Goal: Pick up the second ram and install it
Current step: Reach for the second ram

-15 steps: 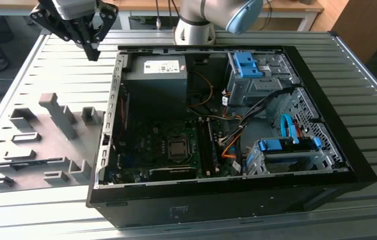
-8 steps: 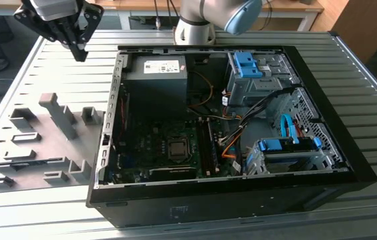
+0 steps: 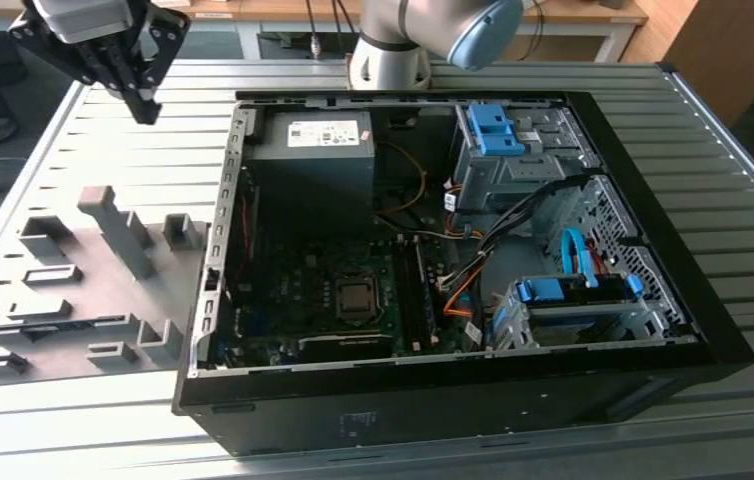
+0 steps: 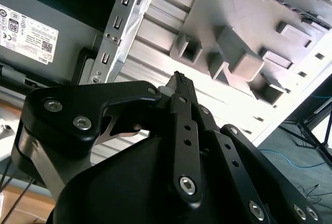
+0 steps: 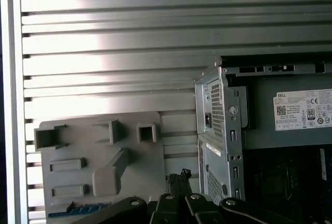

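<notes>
Found the black two-fingered tool [image 3: 148, 110] raised above the ribbed grey metal bench [image 3: 724, 180], off the corner of the open black computer case [image 3: 677, 290] nearest the grey power-supply box [image 3: 310, 190]. Outside the case, touching nothing. Checked the tool in both wrist views [image 4: 179, 77] [image 5: 177, 176]: fingers drawn together to a narrow tip, nothing gripped between them.

Located the flat grey plastic fixture plate [image 3: 110, 290] with raised blocks on the bench, just beside the case on the exterior view's left. Same plate logged in both wrist views [image 5: 78, 151] [image 4: 233, 11], with the case's bare metal frame [image 5: 218, 130] alongside.

Spotted a long, thin, dark flat strip [image 3: 64, 324] lying in a recess of the plate, at the plate end farther from the tool and outside the case. Bluish in the first wrist view [image 5: 78, 208]. Taken as the second ram; identity not certain. Well apart from the tool.

Inside the case, noted the dark motherboard [image 3: 297, 300] below the power-supply box, with the square metal processor socket [image 3: 354, 297] near its middle. Logged long dark memory slots [image 3: 415, 295] just beside the socket, toward the exterior view's right. Could not tell the number of sticks seated there.
</notes>
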